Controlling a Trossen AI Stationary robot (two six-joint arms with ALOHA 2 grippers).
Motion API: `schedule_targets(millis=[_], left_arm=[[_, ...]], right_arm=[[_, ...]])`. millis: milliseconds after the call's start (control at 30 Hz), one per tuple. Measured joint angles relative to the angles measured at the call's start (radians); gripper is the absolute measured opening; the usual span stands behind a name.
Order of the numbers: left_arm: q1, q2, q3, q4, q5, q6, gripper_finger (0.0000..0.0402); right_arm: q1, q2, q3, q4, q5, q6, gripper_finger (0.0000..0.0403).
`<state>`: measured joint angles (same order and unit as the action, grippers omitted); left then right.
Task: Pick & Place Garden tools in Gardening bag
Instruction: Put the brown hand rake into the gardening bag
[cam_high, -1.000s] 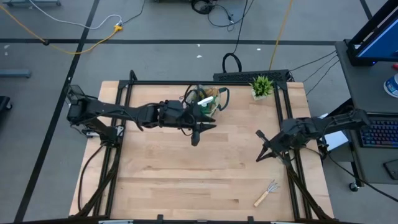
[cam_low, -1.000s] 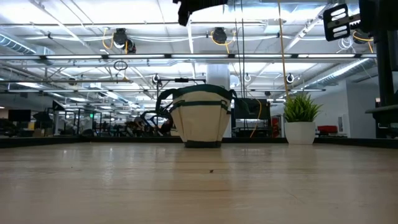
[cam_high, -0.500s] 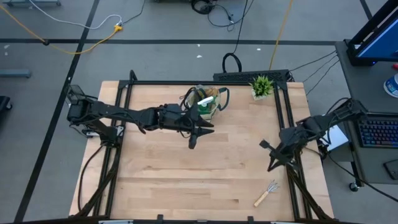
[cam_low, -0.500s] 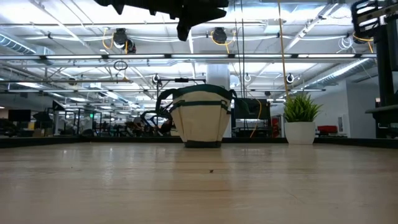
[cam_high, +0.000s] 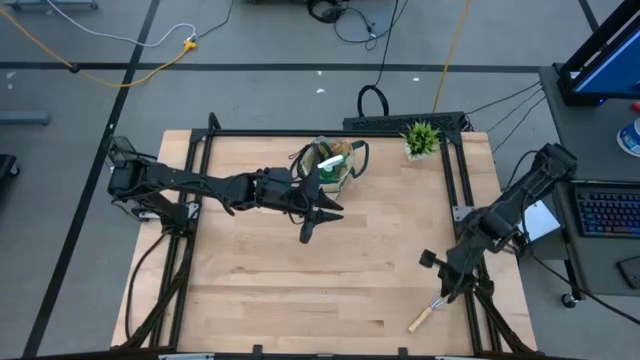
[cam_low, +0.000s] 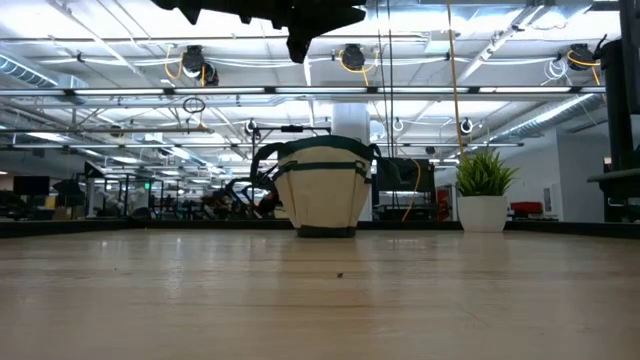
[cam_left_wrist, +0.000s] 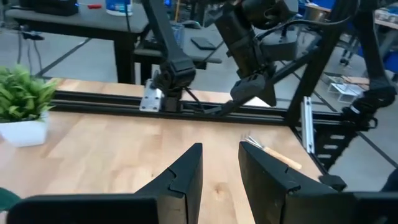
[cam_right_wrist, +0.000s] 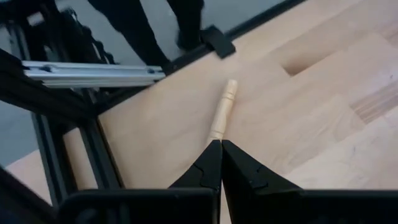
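Fingers: right gripper (cam_high: 440, 283) closed, empty, hovering over rake (cam_high: 428, 310) near table's (cam_high: 260, 290) right front corner; left gripper (cam_high: 308, 230) slightly parted, empty, raised just in front of bag (cam_high: 335, 166). Bag at far centre, spray bottle (cam_high: 329, 163) inside. Plant (cam_high: 421, 139) at far right.

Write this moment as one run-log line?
right gripper: shut, above hand rake | left gripper: empty, beside gardening bag
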<state>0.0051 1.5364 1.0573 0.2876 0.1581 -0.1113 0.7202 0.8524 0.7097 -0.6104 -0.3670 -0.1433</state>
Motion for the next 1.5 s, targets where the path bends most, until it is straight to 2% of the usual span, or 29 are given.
schedule_targets(millis=[200, 400, 600, 667, 867, 1167, 1500], left_arm=[[-0.001, 0.0, 0.0, -0.037, 0.051, 0.002, 0.0108], [-0.022, 0.0, 0.0, -0.077, 0.105, 0.004, 0.0108], [-0.054, 0.0, 0.0, -0.106, 0.107, 0.009, 0.0108], [-0.06, 0.0, 0.0, -0.106, 0.107, 0.008, 0.0108], [-0.073, 0.0, 0.0, -0.105, 0.107, 0.009, 0.0108], [-0.073, 0.0, 0.0, -0.103, 0.106, 0.008, 0.0108], [-0.073, 0.0, 0.0, -0.102, 0.106, 0.008, 0.0108]], right_arm=[[0.093, 0.137, 0.079, -0.03, 0.106, 0.05, 0.0], [0.15, 0.29, 0.132, -0.032, 0.135, 0.105, 0.0], [0.166, 0.406, 0.169, -0.028, 0.238, 0.163, 0.0004], [0.165, 0.431, 0.172, -0.03, 0.239, 0.185, 0.0011], [0.18, 0.474, 0.172, -0.03, 0.234, 0.27, 0.0046], [0.226, 0.478, 0.172, -0.029, 0.232, 0.39, 0.0119], [0.231, 0.539, 0.172, 0.027, 0.233, 0.424, 0.0192]])
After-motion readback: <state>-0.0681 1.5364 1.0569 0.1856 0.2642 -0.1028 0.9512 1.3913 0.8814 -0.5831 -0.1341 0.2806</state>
